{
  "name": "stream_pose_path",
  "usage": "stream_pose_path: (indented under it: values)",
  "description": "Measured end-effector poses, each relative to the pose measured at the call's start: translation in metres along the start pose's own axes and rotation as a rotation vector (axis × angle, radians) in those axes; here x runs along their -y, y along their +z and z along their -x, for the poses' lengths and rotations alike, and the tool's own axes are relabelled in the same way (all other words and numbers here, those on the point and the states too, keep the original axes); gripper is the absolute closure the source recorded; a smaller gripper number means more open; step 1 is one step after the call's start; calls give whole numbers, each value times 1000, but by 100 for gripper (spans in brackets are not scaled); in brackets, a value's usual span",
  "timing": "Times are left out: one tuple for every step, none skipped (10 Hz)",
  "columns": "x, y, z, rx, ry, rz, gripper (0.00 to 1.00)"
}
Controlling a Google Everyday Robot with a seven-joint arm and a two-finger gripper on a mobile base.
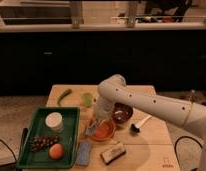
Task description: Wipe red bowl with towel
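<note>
The red bowl [102, 132] sits on the wooden table [146, 150], right of the green tray. My gripper [99, 122] reaches down from the white arm [146, 102] over the bowl's near-left side. A pale towel [96, 119] hangs at the gripper over the bowl's rim. The gripper hides part of the bowl's inside.
A green tray [71, 117] at left holds a white cup, grapes and an orange. A dark bowl [122, 113], a brush [138, 125], a blue sponge [84, 152], a wrapped bar [113, 153], a green cup [87, 99] and a green pepper [64, 96] lie around.
</note>
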Motion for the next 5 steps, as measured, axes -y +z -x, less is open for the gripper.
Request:
stream_pose_path:
  values:
    - [2,-2,0,-1,1,-4,100]
    - [3,-3,-1,-1,1,-7,100]
    - [3,-3,-3,0,4,-10,100]
    - [2,-4,-6,0,8,-11,100]
    - [2,-4,-8,0,12,-11,100]
